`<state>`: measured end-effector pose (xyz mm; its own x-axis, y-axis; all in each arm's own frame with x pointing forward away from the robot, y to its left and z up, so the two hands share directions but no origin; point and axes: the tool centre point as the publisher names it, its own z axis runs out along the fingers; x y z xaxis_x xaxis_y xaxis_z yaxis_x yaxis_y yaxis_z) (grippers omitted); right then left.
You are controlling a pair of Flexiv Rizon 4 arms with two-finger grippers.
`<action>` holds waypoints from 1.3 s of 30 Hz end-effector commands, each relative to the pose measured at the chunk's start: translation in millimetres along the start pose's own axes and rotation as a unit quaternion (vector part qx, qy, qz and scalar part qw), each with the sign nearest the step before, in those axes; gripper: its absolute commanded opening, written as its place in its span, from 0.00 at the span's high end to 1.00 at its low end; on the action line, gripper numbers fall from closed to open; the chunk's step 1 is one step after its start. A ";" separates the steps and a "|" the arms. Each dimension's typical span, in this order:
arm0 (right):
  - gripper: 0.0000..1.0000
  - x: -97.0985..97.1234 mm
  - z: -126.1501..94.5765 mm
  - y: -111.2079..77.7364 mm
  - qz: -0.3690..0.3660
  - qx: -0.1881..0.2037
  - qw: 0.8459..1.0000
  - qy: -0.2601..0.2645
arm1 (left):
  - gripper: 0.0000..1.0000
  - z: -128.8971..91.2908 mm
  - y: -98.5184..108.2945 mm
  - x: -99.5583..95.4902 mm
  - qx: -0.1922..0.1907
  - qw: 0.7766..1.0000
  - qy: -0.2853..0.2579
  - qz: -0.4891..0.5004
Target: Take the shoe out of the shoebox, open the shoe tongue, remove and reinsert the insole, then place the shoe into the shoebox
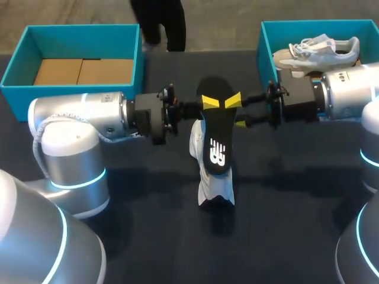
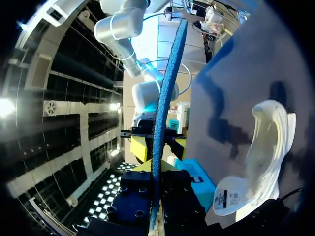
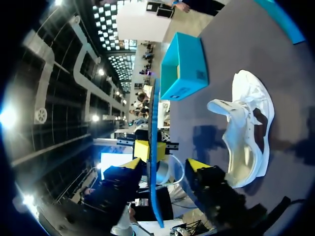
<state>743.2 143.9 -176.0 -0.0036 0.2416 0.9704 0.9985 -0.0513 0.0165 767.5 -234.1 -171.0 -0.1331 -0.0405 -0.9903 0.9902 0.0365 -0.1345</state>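
One thin black foam insole (image 1: 216,148) sits clamped in left pincer (image 1: 208,102); right pincer (image 1: 237,112) seems wide; weak edge-grip could drop it.

The shoe (image 1: 215,188) and raised insole (image 1: 217,133) block the middle; bare table (image 1: 290,207) flanks them.

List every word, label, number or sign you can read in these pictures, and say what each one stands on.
No text here can be quoted.
White logo on the black insole: a stylised mark, not plain words.
Shoe label on the white shoe: print too small to read.
Box label on the teal shoebox: too small to read.
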 end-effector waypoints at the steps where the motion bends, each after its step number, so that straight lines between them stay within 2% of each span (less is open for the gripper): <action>1: 0.00 -2.3 -12.2 -7.1 0.007 -0.010 1.000 -0.011 | 1.00 -9.1 -4.9 -1.9 0.004 1.000 0.011 -0.023; 6: 0.00 -12.9 -24.9 -10.5 0.004 -0.029 0.999 -0.035 | 1.00 -11.6 -15.7 1.5 0.010 0.998 0.002 -0.069; 8: 0.00 -17.8 -29.0 -11.7 0.002 -0.034 0.999 -0.039 | 1.00 -12.2 -17.9 2.4 -0.003 0.995 -0.012 -0.096; 14: 0.00 -26.9 -37.3 -14.3 -0.015 -0.053 0.996 -0.072 | 1.00 -15.5 -25.9 1.5 0.007 0.987 -0.028 -0.158; 21: 0.00 -32.8 -42.7 -20.6 -0.058 -0.057 0.992 -0.098 | 1.00 -17.6 -29.1 -1.3 0.020 0.980 -0.028 -0.196; 24: 0.00 -36.8 -43.2 -23.5 -0.092 -0.050 0.985 -0.134 | 1.00 -18.0 -29.7 -1.9 0.020 0.978 -0.027 -0.205; 39: 0.00 -36.8 -43.2 -23.5 -0.092 -0.050 0.985 -0.134 | 1.00 -18.0 -29.7 -1.9 0.020 0.978 -0.027 -0.205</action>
<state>717.4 92.8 -201.7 -0.1594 0.4986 0.8520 0.9717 -0.0733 0.2247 738.9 -217.9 -166.4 -0.5189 -0.0953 -0.8495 0.8546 -0.0348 -0.5182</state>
